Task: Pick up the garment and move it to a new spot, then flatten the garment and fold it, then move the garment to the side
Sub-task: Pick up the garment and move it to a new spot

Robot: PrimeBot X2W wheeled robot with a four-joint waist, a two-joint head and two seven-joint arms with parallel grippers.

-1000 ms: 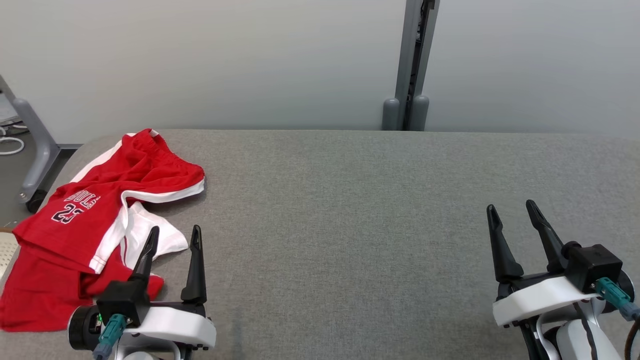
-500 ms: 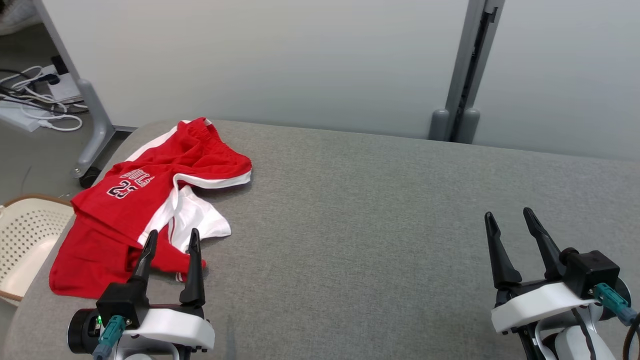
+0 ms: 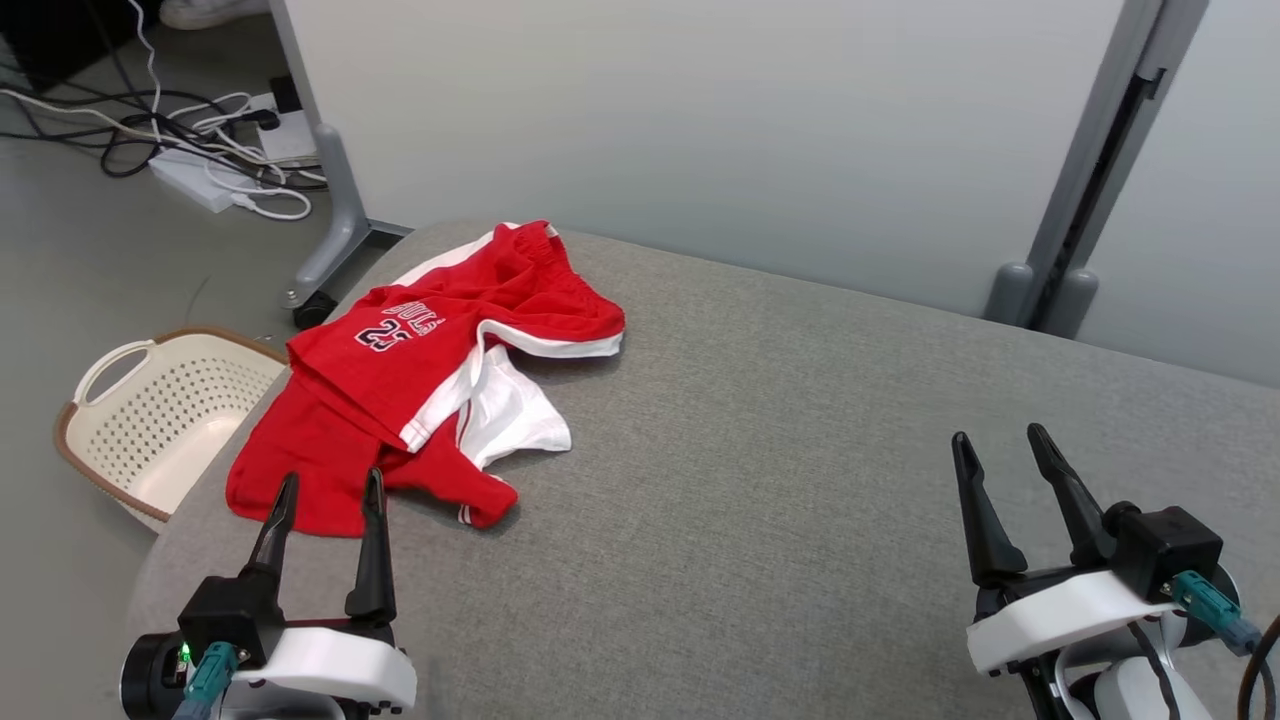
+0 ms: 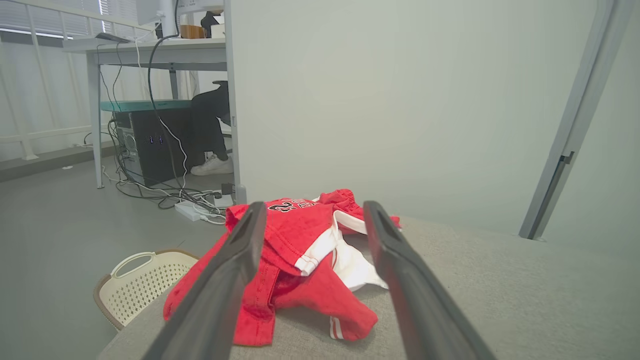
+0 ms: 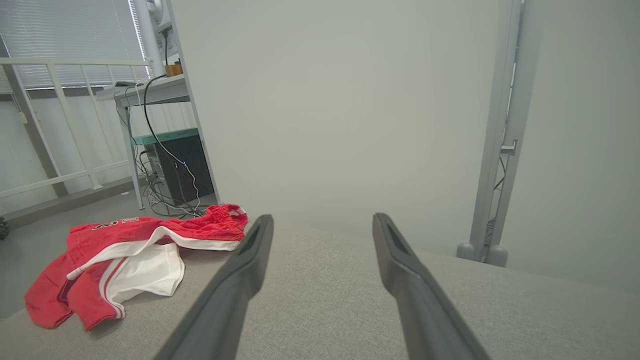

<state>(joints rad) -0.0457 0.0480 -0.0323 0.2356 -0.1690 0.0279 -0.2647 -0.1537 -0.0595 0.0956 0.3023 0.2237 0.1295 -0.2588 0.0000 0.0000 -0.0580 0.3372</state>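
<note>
The garment [image 3: 420, 385] is a red and white jersey set, crumpled at the far left corner of the grey table [image 3: 800, 450]. It also lies ahead of the fingers in the left wrist view [image 4: 300, 255] and at the left in the right wrist view [image 5: 125, 255]. My left gripper [image 3: 330, 485] is open just short of the garment's near edge, holding nothing. My right gripper [image 3: 1000, 440] stands open over bare table at the lower right, far from the garment.
A cream perforated laundry basket [image 3: 160, 420] stands on the floor left of the table. Cables and a power strip [image 3: 200, 150] lie on the floor beyond it. A pale partition wall [image 3: 700, 130] with a grey post [image 3: 1090, 190] runs behind the table. A desk [image 4: 150, 50] stands farther back.
The head camera has swung to the left, bringing the garment toward the middle and the basket and floor cables into view. The garment lies as before; both grippers stay open.
</note>
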